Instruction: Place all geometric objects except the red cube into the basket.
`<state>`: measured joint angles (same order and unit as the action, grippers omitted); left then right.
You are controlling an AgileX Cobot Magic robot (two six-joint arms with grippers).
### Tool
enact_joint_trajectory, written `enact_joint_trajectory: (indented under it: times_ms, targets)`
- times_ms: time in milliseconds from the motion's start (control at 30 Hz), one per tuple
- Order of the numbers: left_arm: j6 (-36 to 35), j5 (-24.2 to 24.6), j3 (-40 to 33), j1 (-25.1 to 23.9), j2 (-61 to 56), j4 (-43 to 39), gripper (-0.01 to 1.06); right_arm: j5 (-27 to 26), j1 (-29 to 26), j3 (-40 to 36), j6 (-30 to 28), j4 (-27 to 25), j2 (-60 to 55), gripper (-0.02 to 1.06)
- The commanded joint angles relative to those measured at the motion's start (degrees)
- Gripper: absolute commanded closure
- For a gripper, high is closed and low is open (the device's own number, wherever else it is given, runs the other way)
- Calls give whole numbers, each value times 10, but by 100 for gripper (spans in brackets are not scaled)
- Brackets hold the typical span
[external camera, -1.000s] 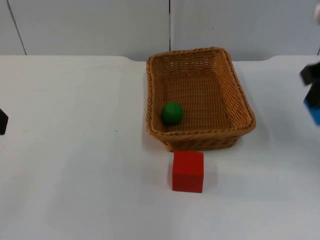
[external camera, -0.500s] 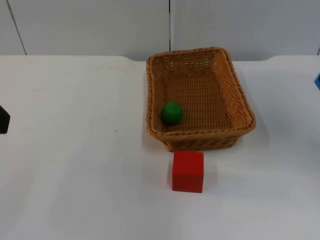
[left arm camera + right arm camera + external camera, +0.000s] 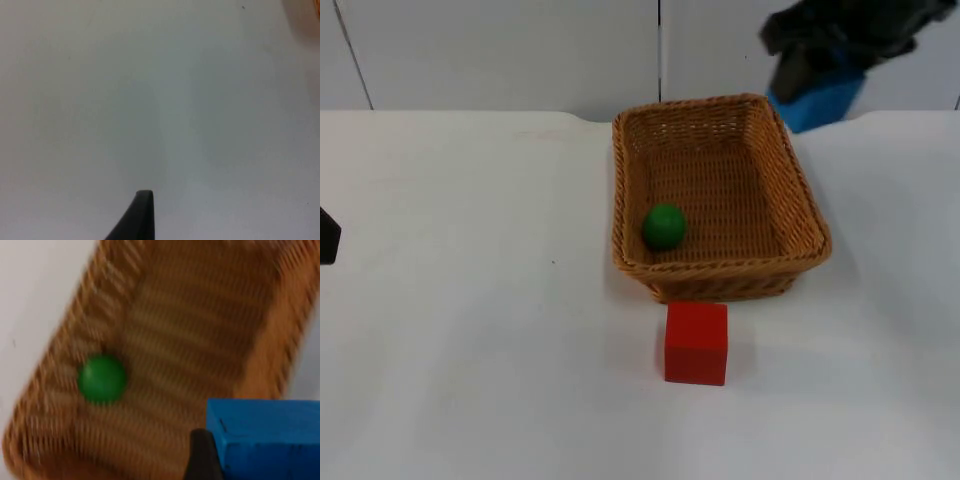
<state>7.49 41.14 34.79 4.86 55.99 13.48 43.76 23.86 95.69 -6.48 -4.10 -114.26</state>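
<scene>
- Now my right gripper (image 3: 817, 92) has swung in from the edge of the top view to hang above the far right corner of the basket (image 3: 800, 200), clamped on a blue block (image 3: 817, 100); half a second ago only a sliver of blue showed at the right edge.
- From the right wrist view, the blue block (image 3: 265, 437) sits over the woven basket floor, with the green ball (image 3: 102, 378) already lying inside near the front left wall.
- I judge this the last delivery: once the block is let go, only the red cube (image 3: 696, 343) should be left out, and it stands untouched on the surface just in front of the basket.
- My left gripper (image 3: 326, 238) waits at the left edge; I cannot tell its state.
- White surface (image 3: 470, 350), plain and matte, ends at a grey partition wall (image 3: 500, 50).
</scene>
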Motion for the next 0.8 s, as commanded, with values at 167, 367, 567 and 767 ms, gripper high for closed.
enact_joint_trajectory:
  times_ms: [167, 367, 567, 767]
  targets:
    - [-3, -7, -1, -3, -4, 8, 0, 6, 22, 180, -12, 3, -152, 104]
    - [-3, -7, -1, -3, -4, 8, 0, 3, 27, 249, -10, 10, -232, 104]
    - [-3, -9, -1, -3, -4, 8, 0, 10, 27, 251, -10, 5, -263, 70]
    - [-3, -9, -1, -3, -4, 8, 0, 15, 27, 252, 0, 5, -258, -1]
